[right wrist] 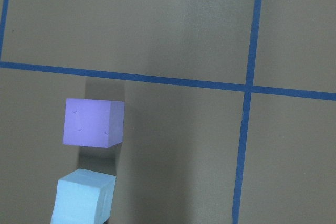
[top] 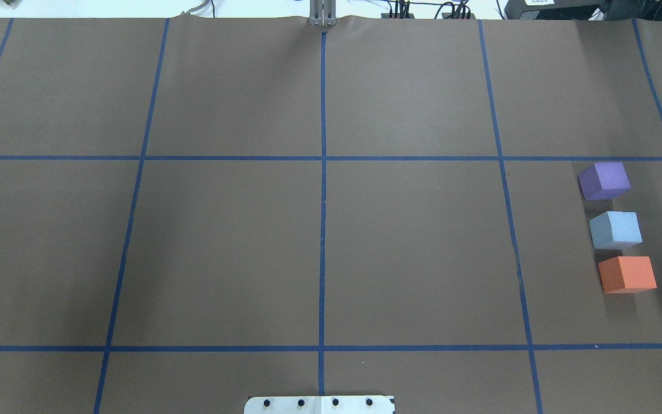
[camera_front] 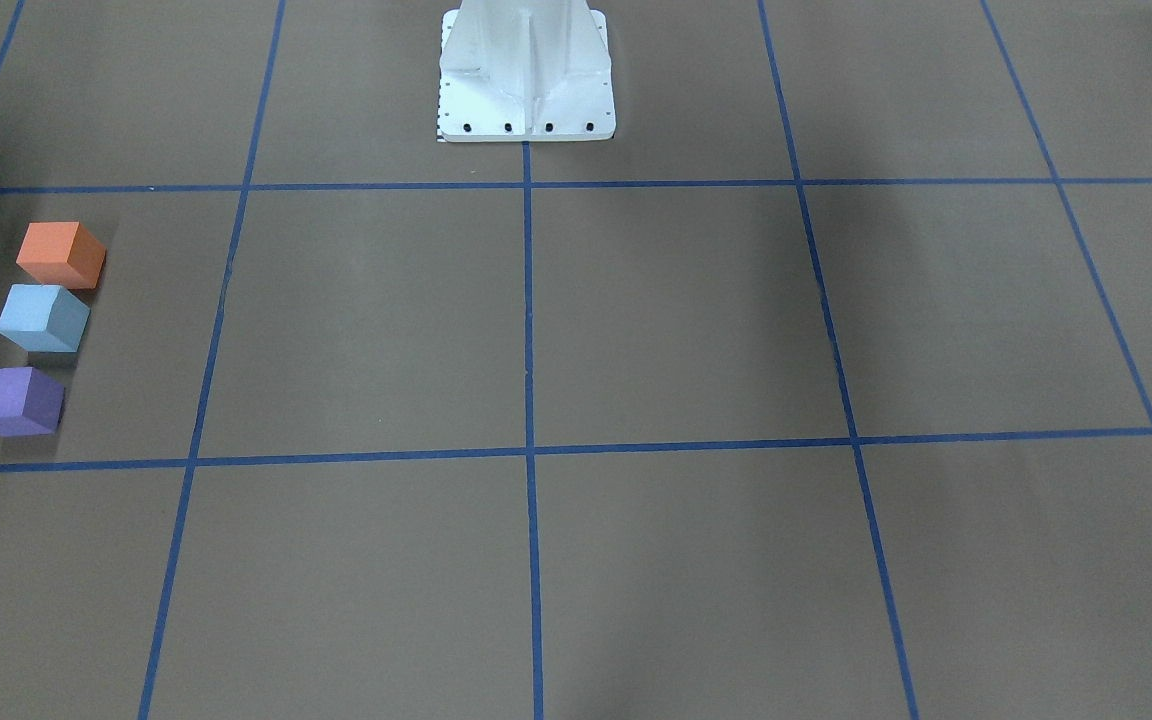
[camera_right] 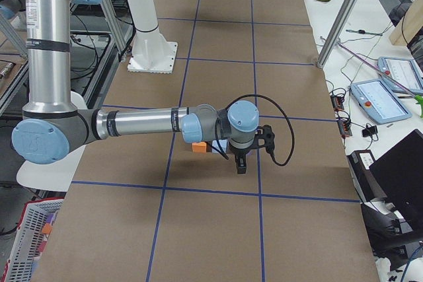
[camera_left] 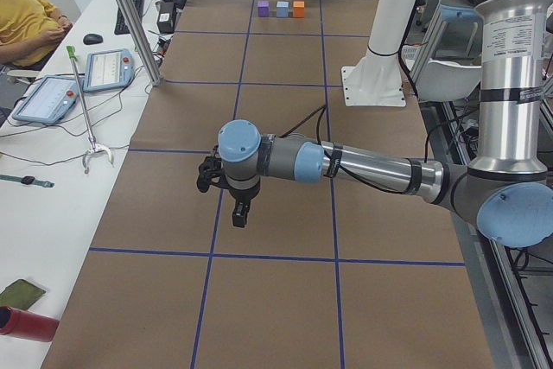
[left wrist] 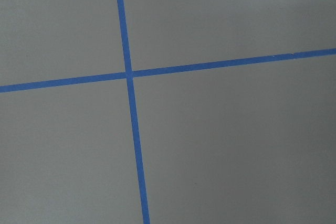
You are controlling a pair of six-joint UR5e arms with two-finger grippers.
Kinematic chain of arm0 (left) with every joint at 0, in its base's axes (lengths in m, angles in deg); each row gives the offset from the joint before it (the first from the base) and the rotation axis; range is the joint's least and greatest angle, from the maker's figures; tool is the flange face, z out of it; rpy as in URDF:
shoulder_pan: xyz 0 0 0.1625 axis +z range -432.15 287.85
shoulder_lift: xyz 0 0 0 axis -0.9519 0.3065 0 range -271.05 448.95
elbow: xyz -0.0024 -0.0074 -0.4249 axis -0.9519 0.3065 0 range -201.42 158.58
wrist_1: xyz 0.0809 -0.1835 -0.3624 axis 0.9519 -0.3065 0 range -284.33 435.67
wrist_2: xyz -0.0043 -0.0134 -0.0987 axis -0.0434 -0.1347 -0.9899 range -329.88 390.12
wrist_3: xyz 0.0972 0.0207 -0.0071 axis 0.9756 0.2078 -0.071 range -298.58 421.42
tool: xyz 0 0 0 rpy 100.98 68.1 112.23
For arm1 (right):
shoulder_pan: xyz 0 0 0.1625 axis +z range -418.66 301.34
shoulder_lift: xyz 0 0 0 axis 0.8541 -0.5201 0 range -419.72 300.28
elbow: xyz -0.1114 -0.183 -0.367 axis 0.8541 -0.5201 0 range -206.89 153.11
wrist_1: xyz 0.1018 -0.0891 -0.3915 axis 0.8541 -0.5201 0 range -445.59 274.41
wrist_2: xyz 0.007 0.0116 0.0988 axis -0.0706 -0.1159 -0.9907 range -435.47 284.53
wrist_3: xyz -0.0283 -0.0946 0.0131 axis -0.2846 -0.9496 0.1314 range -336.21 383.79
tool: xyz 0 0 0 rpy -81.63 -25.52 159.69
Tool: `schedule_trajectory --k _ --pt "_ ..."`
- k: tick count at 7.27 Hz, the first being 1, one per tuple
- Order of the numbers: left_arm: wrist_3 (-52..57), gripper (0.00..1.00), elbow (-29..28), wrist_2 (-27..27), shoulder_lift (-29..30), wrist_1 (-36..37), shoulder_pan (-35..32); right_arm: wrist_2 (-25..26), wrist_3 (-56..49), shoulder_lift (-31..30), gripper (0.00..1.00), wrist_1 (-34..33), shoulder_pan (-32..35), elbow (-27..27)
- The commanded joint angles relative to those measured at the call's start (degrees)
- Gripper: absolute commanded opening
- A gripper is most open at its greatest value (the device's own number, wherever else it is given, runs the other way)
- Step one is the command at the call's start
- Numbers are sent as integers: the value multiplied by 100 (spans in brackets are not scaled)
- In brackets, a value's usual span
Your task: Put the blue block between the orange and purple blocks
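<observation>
The light blue block sits on the table in a row between the purple block and the orange block, with small gaps on both sides. The front view shows the same row: orange, blue, purple. The right wrist view looks down on the purple and blue blocks. My right gripper hangs above the table by the row; I cannot tell if it is open. My left gripper hangs far from the blocks; I cannot tell its state either.
Brown paper with a blue tape grid covers the table. The white robot base stands at the table's near-robot edge. A person, teach pendants and a metal post are beside the table on the operators' side.
</observation>
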Motion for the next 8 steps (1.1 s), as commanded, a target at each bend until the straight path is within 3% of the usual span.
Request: schedule_trajectory --k 1,8 --pt "-2 100 88 -2 -21 5 5 19 -3 -60 100 70 8 -79" --pt "-817 100 228 33 -21 -4 -4 11 6 -7 100 79 -61 -245"
